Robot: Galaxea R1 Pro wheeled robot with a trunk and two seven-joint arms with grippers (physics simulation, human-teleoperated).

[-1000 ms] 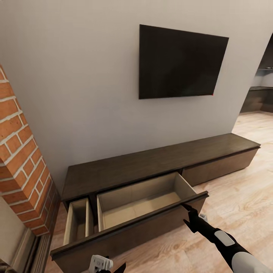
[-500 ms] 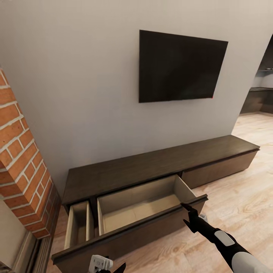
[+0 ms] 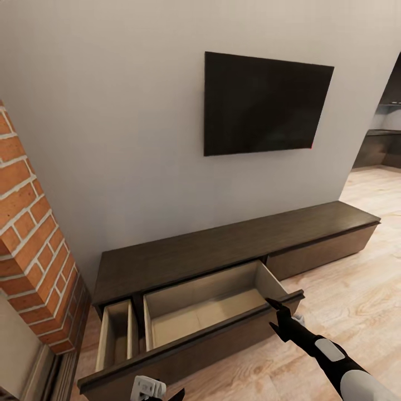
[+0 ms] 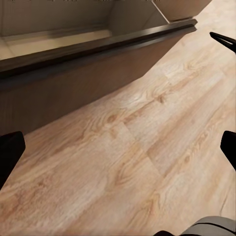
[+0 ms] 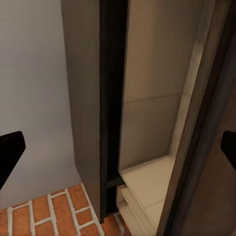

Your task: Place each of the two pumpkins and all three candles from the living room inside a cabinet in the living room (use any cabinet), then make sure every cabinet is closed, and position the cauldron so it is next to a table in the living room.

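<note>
Right tool [image 3: 277, 313] at cabinet's [image 3: 234, 245] pulled-out drawer front [image 3: 223, 331], fingers spread.

A black television [image 3: 266, 104] hung on the pale grey wall [image 3: 122, 139]. Left of the television stood a red brick column [image 3: 30, 234]. Below the television, light wood-plank floor [image 3: 356, 295] stretched away rightward.

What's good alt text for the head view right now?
A long, low dark wood cabinet against a grey wall has its wide drawer pulled open, pale inside and holding nothing visible, with the right gripper at the drawer front's right end. A black TV hangs above, a brick column stands left, and the floor is light wood.
</note>
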